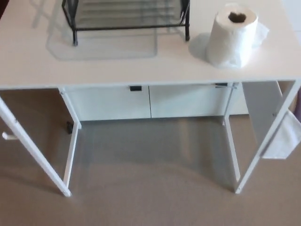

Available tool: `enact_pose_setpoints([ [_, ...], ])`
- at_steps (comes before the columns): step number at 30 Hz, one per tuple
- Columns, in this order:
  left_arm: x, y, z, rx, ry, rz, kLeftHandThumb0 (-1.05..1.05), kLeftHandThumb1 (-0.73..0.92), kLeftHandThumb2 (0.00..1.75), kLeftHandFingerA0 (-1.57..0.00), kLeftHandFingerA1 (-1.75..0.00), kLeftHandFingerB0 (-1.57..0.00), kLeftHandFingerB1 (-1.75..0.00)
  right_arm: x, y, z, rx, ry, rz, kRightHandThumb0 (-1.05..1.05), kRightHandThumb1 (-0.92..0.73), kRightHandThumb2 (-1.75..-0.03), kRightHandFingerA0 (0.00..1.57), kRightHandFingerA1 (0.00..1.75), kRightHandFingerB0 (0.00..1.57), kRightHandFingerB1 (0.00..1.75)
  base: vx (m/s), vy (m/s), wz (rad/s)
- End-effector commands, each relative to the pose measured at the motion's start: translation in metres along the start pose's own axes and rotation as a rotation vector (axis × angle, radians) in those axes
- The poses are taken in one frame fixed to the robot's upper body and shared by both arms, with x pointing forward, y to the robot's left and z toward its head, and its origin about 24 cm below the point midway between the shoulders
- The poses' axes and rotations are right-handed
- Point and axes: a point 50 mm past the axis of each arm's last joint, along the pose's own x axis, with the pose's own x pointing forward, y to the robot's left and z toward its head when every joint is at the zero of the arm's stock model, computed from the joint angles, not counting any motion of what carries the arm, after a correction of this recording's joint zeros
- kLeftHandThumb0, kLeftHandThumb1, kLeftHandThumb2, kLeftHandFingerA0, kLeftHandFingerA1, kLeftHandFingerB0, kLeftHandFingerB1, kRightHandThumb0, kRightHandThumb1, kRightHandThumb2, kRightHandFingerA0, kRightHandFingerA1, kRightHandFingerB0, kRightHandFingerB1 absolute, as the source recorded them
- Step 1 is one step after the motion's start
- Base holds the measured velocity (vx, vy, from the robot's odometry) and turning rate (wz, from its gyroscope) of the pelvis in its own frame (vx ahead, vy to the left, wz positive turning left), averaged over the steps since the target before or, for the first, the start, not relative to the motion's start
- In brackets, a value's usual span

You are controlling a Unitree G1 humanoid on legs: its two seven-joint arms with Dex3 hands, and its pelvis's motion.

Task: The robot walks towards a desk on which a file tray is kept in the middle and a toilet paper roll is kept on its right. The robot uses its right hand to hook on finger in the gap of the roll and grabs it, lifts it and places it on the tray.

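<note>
Looking down from my head cam at a white desk [117, 66] that fills the top half of the view, its top running nearly edge to edge. Starting on the left, a thin white desk leg [33, 148] slants down to the beige floor [150, 202]. Up top, left of center, sits the black wire file tray [127, 16], only its lower part in frame, standing on short black feet with a pale shadow on the desk beneath it. Under the desk there's a white cabinet [150, 101] with two doors and small dark handles.

Moving right, the toilet paper roll [232, 36] stands upright on the desk, a small gap away from the tray, cardboard hole facing up, with a loose bit of paper hanging off its right side. It's close to the front edge of the desk.

Far right, a white fabric pocket [284, 139] hangs off the desk frame.

Neither of my hands shows anywhere in the shot, so I can't say if the fingers are apart or together.
</note>
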Motion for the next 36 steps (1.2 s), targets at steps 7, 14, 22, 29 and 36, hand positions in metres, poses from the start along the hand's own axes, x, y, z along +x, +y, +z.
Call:
enact_pose_setpoints([
  [7,-0.0012,0.0065,0.0039,0.016,-0.018,0.020,-0.49,0.56,0.71,-0.17,-0.69,-0.03,-0.54,-0.0005,-0.0011,-0.0006,0.012,-0.006,-0.015,-0.65,-0.49,-0.81,0.44,0.58,0.06,0.28,0.23,-0.021,-0.10],
  [14,-0.0013,0.0082,0.0053,0.020,-0.018,0.023,-0.49,0.56,0.71,-0.17,-0.69,-0.03,-0.54,-0.0009,0.0008,-0.0031,0.017,-0.001,-0.014,-0.65,-0.49,-0.81,0.44,0.58,0.06,0.28,0.33,0.152,-0.11],
  [22,-0.0012,0.0089,0.0050,0.025,-0.014,0.024,-0.49,0.56,0.71,-0.17,-0.69,-0.03,-0.54,-0.0019,0.0017,-0.0063,0.018,0.007,-0.014,-0.65,-0.49,-0.81,0.44,0.58,0.06,0.28,0.11,0.004,0.07],
  [29,-0.0013,0.0080,0.0014,0.022,-0.006,0.022,-0.49,0.56,0.71,-0.17,-0.69,-0.03,-0.54,-0.0022,0.0008,-0.0066,0.012,0.010,-0.015,-0.65,-0.49,-0.81,0.44,0.58,0.06,0.28,0.08,-0.189,0.05],
  [36,-0.0013,0.0080,0.0013,0.022,-0.006,0.022,-0.49,0.56,0.71,-0.17,-0.69,-0.03,-0.54,-0.0022,0.0008,-0.0066,0.012,0.010,-0.015,-0.65,-0.49,-0.81,0.44,0.58,0.06,0.28,0.05,0.026,-0.04],
])
